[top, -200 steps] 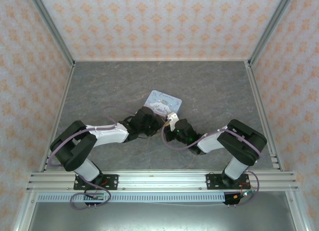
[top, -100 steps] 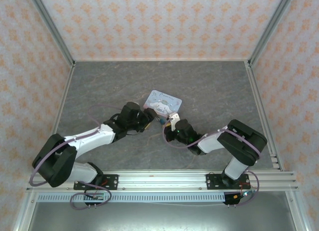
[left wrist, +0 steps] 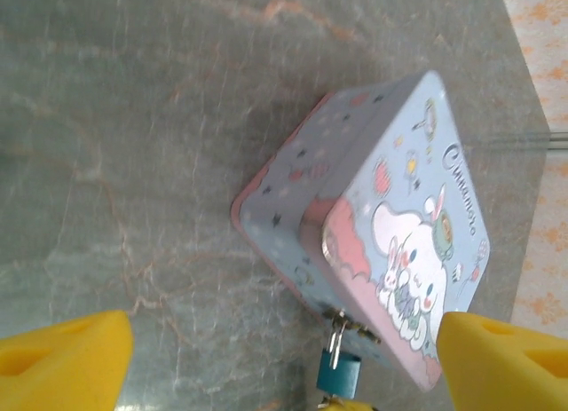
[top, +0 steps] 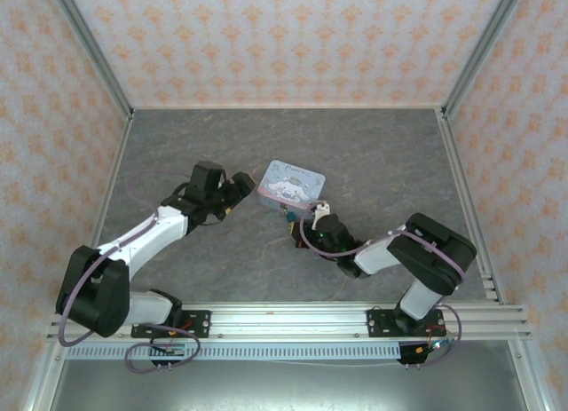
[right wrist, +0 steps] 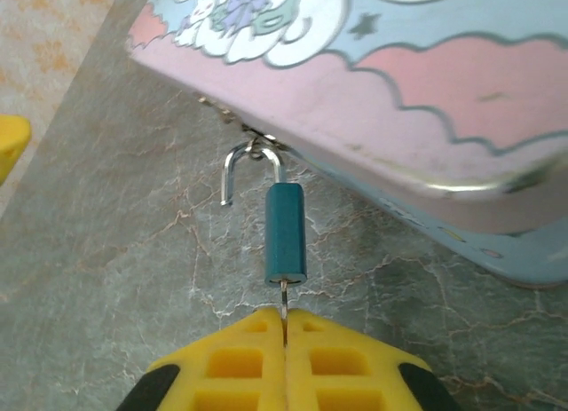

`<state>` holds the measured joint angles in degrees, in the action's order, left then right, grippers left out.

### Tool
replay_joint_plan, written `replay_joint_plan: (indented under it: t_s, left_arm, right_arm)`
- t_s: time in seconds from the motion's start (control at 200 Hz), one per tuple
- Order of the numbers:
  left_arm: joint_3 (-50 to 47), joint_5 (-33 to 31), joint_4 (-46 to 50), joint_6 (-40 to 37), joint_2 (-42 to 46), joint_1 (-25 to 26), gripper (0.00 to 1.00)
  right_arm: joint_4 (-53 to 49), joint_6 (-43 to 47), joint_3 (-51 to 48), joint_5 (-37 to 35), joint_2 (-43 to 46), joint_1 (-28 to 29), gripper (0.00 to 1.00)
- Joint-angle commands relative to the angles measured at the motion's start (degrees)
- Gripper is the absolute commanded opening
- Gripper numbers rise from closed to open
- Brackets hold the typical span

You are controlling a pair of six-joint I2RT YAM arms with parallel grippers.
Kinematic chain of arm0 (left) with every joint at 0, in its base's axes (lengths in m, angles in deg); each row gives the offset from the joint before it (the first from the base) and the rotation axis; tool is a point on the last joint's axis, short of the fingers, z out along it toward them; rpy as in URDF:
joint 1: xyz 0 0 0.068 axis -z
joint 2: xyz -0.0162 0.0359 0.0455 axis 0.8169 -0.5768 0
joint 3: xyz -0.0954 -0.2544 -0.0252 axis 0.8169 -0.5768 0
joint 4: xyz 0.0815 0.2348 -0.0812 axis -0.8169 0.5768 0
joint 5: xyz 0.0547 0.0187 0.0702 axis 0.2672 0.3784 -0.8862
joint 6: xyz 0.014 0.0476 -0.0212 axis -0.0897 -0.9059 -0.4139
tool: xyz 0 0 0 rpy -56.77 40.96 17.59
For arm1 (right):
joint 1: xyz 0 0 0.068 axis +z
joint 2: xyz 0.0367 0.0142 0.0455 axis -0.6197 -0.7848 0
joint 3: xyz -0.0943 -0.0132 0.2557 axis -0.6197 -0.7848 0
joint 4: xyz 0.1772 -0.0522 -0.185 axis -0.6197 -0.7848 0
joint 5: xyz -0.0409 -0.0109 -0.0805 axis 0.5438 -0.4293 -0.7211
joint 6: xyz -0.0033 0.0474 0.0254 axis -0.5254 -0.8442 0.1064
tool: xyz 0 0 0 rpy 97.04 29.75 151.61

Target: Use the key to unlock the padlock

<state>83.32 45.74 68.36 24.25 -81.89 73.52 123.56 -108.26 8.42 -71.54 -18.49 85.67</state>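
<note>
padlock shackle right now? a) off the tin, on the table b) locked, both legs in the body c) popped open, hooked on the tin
c: on the padlock one shackle leg hangs free of the body, with the loop hooked through the latch of the tin.

Only a sliver of the key [right wrist: 284, 303] shows, the rest hidden inside the padlock [right wrist: 286, 233] and the right end effector [right wrist: 285, 324]; the tin [right wrist: 426, 100] runs off the frame's top and right edges.

grey marbled table [top: 373, 154], pastel cartoon tin [top: 291, 182] resting on it
</note>
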Motion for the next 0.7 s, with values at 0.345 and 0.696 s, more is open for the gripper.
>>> replay_joint_plan:
  t_s: [0.345, 0.696]
  left_arm:
    - [20.6, 8.1, 7.2, -15.8, -20.2, -0.9, 0.91]
    - [23.6, 8.1, 11.4, -19.1, -28.9, -0.9, 0.9]
  right_arm:
    - [-7.8, -2.8, -1.6, 7.4, 9.5, -7.5, 0.71]
    - [-5.4, -3.7, 3.9, 18.4, 6.4, -10.5, 0.84]
